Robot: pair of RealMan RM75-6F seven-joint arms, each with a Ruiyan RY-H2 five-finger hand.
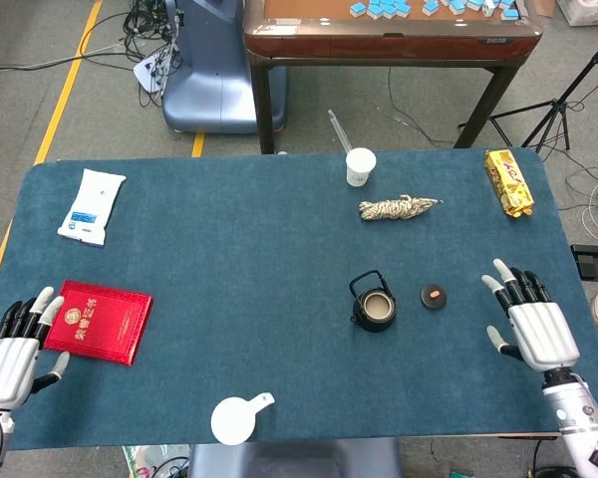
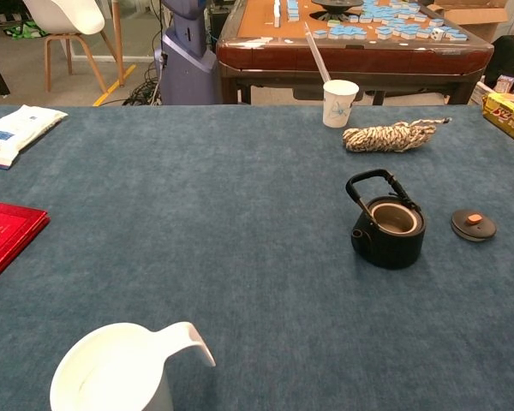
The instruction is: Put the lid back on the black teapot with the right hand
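The black teapot (image 1: 373,305) (image 2: 387,226) stands uncovered right of the table's middle, its handle raised. Its round black lid (image 1: 434,296) (image 2: 473,224) with an orange knob lies flat on the cloth just to the teapot's right. My right hand (image 1: 528,326) hovers empty with fingers spread, some way right of the lid near the table's right side. My left hand (image 1: 14,345) is empty with fingers apart at the front left corner, beside the red booklet. Neither hand shows in the chest view.
A red booklet (image 1: 103,321) lies at the front left and a white packet (image 1: 92,205) behind it. A white scoop-shaped dish (image 1: 237,417) sits at the front edge. Paper cup (image 1: 360,165), rope bundle (image 1: 399,208) and yellow snack pack (image 1: 508,182) stand at the back.
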